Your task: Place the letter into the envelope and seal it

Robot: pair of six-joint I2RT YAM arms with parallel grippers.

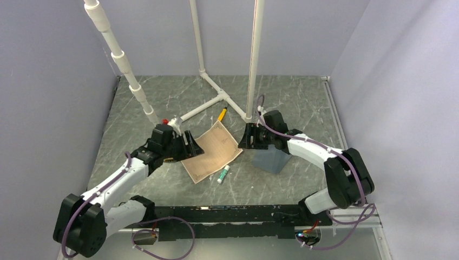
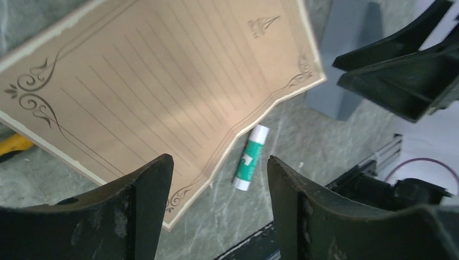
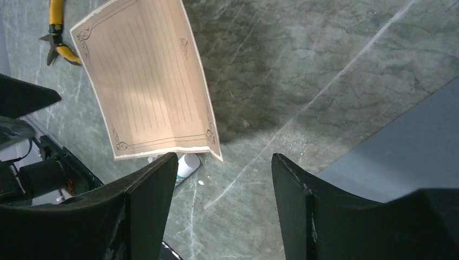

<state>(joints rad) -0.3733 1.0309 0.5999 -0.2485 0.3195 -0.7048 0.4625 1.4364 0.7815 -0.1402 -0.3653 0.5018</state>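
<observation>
Presently, likely step: grasping letter; envelope lay apart.
Left gripper: stood open, empty.
Right gripper: was closing, empty.
Advice: pinch opposite edges evenly.

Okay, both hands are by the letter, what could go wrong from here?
The glue stick lies right at the letter's near edge, so dragging the sheet could roll it away. The letter already looks buckled; the open left hand and right hand closing on opposite edges could crease it. The envelope sits partly under the right arm, which might nudge it.
</observation>
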